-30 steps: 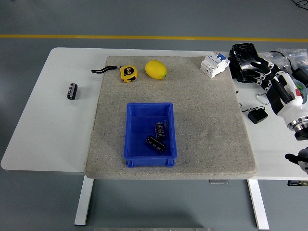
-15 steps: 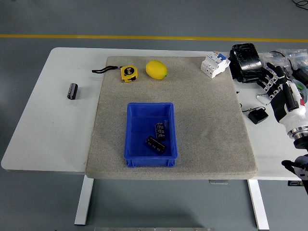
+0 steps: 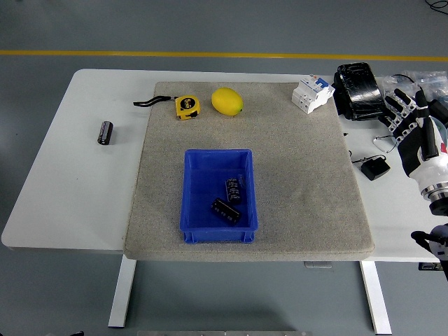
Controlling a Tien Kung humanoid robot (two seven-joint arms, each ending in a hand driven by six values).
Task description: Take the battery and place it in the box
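I've pulled my right hand [image 3: 404, 120] back, fingers spread and empty (I think); the battery [image 3: 105, 131] lies far left of them, outside the box [image 3: 218, 197].

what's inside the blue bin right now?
Two black cylindrical batteries lie on the floor of the blue plastic box, toward its right side; the left half is bare. The near wall hides a thin strip of floor. A third battery sits outside on the white table.
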